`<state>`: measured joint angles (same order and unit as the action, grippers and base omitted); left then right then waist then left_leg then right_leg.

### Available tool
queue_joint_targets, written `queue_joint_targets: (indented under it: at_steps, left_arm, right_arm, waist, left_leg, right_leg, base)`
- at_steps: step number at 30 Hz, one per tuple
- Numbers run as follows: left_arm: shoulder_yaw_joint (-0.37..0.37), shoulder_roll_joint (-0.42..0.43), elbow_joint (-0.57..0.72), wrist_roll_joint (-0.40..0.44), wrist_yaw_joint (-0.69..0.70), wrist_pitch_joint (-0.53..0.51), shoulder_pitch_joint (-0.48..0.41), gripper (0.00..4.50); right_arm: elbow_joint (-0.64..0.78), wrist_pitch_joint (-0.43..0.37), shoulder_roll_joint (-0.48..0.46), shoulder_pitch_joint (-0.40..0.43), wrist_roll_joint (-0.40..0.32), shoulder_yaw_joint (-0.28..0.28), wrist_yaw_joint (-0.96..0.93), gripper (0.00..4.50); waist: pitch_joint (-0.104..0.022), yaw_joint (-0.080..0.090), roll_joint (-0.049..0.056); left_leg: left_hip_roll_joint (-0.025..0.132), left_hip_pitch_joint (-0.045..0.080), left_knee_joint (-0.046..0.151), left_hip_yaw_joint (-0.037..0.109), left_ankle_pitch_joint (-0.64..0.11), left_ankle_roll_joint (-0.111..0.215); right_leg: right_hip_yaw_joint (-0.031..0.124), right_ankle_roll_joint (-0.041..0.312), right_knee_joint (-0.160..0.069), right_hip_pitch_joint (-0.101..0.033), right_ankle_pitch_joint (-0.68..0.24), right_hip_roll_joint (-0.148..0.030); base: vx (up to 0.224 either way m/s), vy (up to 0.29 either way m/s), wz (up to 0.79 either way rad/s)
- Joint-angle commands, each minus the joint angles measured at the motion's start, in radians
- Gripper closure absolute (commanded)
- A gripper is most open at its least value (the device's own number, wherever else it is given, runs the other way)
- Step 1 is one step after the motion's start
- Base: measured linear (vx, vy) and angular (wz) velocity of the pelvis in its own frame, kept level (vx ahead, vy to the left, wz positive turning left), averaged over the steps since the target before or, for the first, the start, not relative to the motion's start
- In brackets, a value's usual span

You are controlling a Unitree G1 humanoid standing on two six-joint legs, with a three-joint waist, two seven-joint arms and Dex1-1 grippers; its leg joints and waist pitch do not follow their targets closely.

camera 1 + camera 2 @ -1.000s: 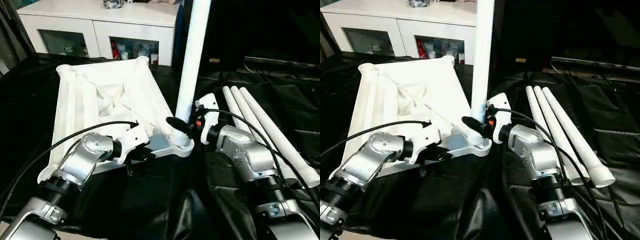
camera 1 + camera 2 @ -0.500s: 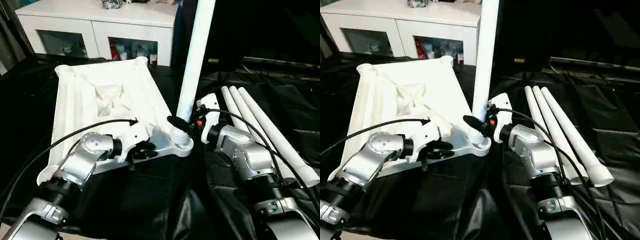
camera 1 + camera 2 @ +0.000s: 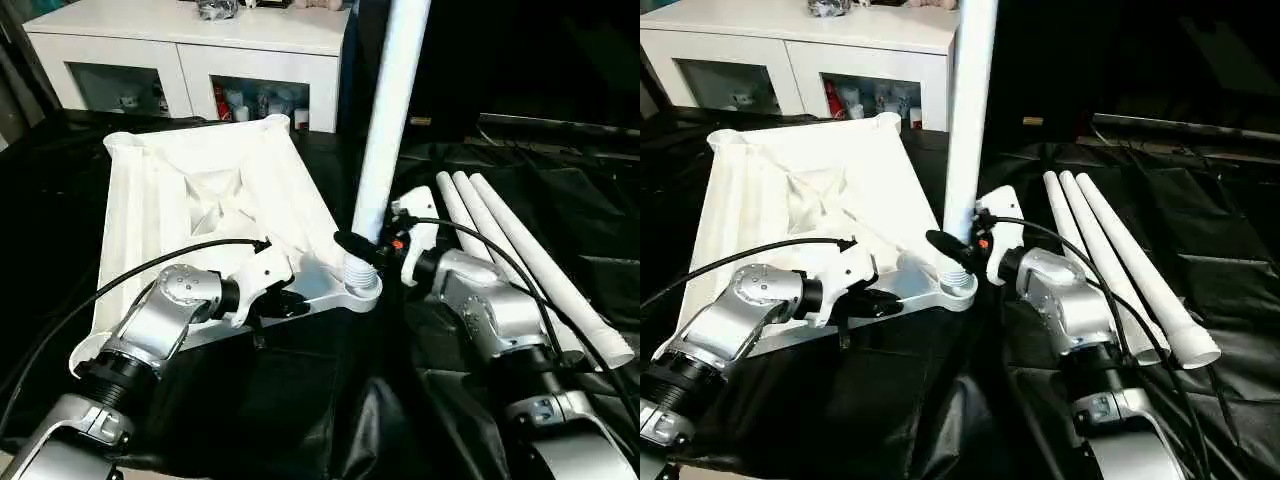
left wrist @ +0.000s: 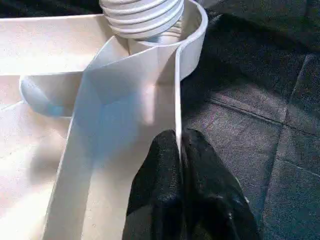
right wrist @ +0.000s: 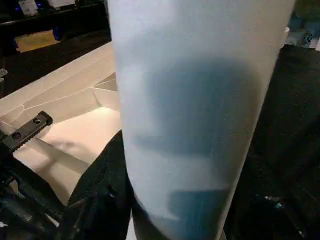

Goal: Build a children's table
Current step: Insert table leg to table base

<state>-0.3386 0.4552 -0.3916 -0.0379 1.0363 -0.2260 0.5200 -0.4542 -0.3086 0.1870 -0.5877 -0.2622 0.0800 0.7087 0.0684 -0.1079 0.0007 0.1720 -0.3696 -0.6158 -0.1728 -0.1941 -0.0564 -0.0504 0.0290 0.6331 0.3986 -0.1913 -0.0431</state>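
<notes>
Two hands busy, left hand [image 4: 179, 165] pinching tabletop [image 3: 200, 190] rim, right hand [image 3: 365, 250] gripping upright leg [image 3: 390, 110]

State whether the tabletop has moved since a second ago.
No. The tabletop keeps its place beside the three loose legs; only the camera shifted slightly.

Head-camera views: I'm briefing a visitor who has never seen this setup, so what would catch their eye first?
The tall white leg standing upright in the near corner socket of the upside-down tabletop, with the right pincer closed around its base. Next, the left pincer pinching the tabletop's near edge wall beside that socket. Three spare legs lie side by side on the black cloth to the right.
</notes>
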Motion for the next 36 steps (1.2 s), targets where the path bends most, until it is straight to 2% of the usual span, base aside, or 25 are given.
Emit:
queue_joint_targets:
  at_steps: [1,7,8,12,13,14,24,33,36]
  left_arm:
    - [0.014,0.008,0.015,0.005,0.003,-0.013,-0.002,4.5]
    - [0.015,0.006,0.007,0.014,-0.012,-0.011,0.003,4.5]
    - [0.015,0.006,0.006,0.015,-0.014,-0.01,0.003,4.5]
    - [0.019,0.006,0.005,0.017,-0.025,-0.012,0.002,4.5]
    - [0.019,0.005,0.004,0.017,-0.027,-0.013,0.004,4.5]
    - [0.019,0.003,0.004,0.016,-0.028,-0.014,0.005,4.5]
    - [0.017,0.001,-0.003,0.019,-0.029,-0.007,0.012,4.5]
    - [0.016,0.001,-0.003,0.021,-0.028,0.001,0.015,4.5]
    - [0.019,0.001,0.003,0.021,-0.034,0.005,0.012,4.5]
  right_arm:
    - [-0.033,-0.008,0.008,-0.004,0.02,0.013,0.007,2.59]
    - [-0.068,-0.03,0.01,-0.019,0.042,0.038,0.021,2.59]
    - [-0.061,-0.04,0.013,-0.018,0.042,0.04,0.025,2.59]
    - [-0.033,-0.065,0.022,-0.012,0.037,0.043,0.035,2.59]
    - [-0.015,-0.077,0.035,-0.006,0.035,0.047,0.045,2.59]
    - [0.006,-0.089,0.049,0.0,0.031,0.047,0.055,2.59]
    - [0.05,-0.13,0.089,0.002,0.019,0.028,0.08,2.59]
    - [-0.024,-0.076,0.037,-0.001,0.011,0.007,0.056,2.59]
    - [-0.063,-0.044,0.02,0.024,-0.029,-0.045,0.053,2.59]
  waist:
    - [-0.075,-0.001,0.005]
    - [-0.073,0.0,0.002]
    - [-0.073,0.001,-0.002]
    - [-0.073,-0.001,0.0]
    - [-0.073,0.001,-0.007]
    - [-0.073,-0.002,-0.004]
    - [-0.073,-0.003,-0.003]
    - [-0.073,-0.003,-0.002]
    - [-0.072,-0.002,-0.001]
  left_leg:
    - [0.059,0.013,0.078,0.023,-0.158,-0.007]
    - [0.059,0.013,0.079,0.022,-0.163,-0.004]
    - [0.059,0.013,0.079,0.022,-0.166,-0.004]
    - [0.06,0.014,0.08,0.023,-0.167,-0.007]
    - [0.06,0.014,0.081,0.022,-0.168,-0.006]
    - [0.06,0.015,0.08,0.022,-0.167,-0.005]
    - [0.059,0.013,0.08,0.023,-0.17,-0.005]
    - [0.06,0.014,0.081,0.024,-0.181,-0.01]
    - [0.061,0.015,0.081,0.024,-0.191,-0.008]
  right_leg:
    - [0.056,0.195,-0.079,-0.048,-0.218,-0.109]
    - [0.056,0.193,-0.081,-0.047,-0.234,-0.109]
    - [0.057,0.19,-0.083,-0.048,-0.247,-0.11]
    - [0.057,0.179,-0.083,-0.046,-0.253,-0.108]
    - [0.057,0.177,-0.084,-0.046,-0.256,-0.108]
    - [0.057,0.175,-0.083,-0.046,-0.257,-0.108]
    - [0.057,0.169,-0.086,-0.044,-0.276,-0.108]
    - [0.057,0.176,-0.087,-0.044,-0.276,-0.11]
    - [0.058,0.177,-0.089,-0.044,-0.282,-0.112]
  base:
    - [0.0,0.0,0.0]
    - [0.0,0.0,0.0]
    - [0.0,0.0,0.0]
    - [0.0,0.0,0.0]
    - [0.0,0.0,0.0]
    - [0.0,0.0,0.0]
    - [0.0,0.0,0.0]
    - [0.0,0.0,0.0]
    - [0.0,0.0,0.0]
